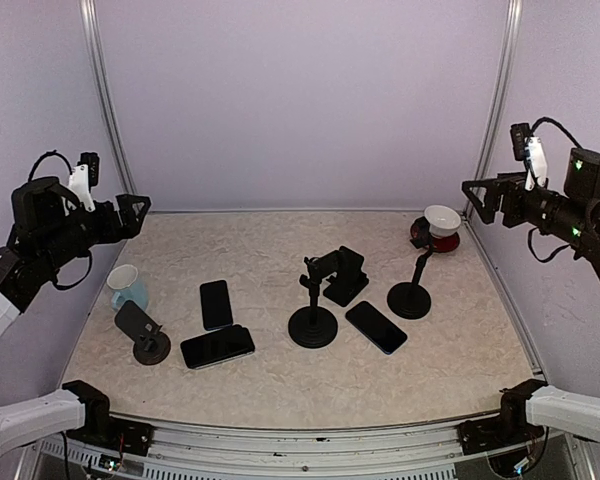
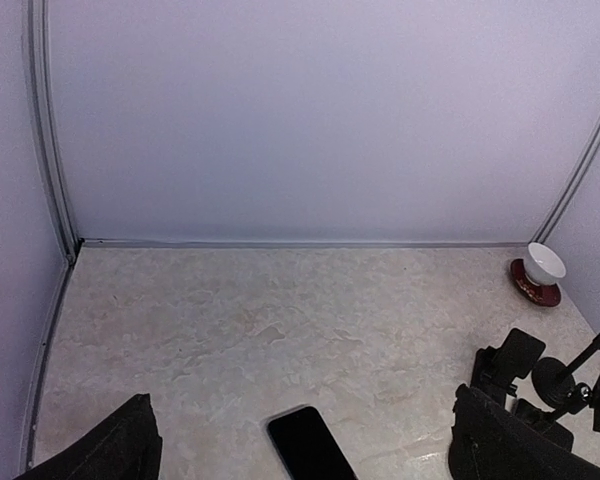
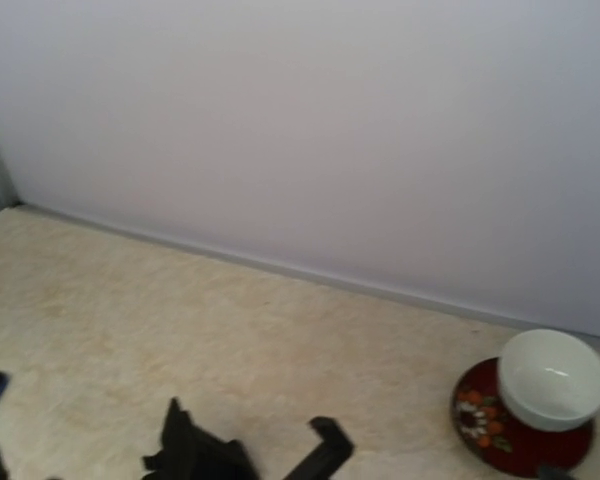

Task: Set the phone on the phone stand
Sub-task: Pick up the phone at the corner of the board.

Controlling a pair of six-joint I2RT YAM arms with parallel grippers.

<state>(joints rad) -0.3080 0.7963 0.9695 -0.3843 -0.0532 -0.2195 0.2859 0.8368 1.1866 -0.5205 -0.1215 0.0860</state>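
Three black phones lie flat on the table: one at the left [image 1: 216, 303], one in front of it [image 1: 217, 346], one right of centre [image 1: 376, 327]. The left wrist view shows the top of one phone [image 2: 310, 445]. Empty phone stands are at the left [image 1: 145, 335], centre [image 1: 313, 310] and right [image 1: 412, 290], with a folded one [image 1: 345, 275] behind. My left gripper [image 1: 135, 212] hangs high over the left edge, open and empty, its fingers [image 2: 110, 450] wide apart. My right gripper [image 1: 477, 197] hangs high at the right, open and holding nothing; its fingertips just show at the bottom edge of the right wrist view.
A light blue cup [image 1: 127, 287] stands near the left stand. A white bowl [image 1: 442, 217] sits on a red plate [image 3: 480, 420] at the back right corner. Purple walls and metal corner posts [image 1: 500, 100] enclose the table.
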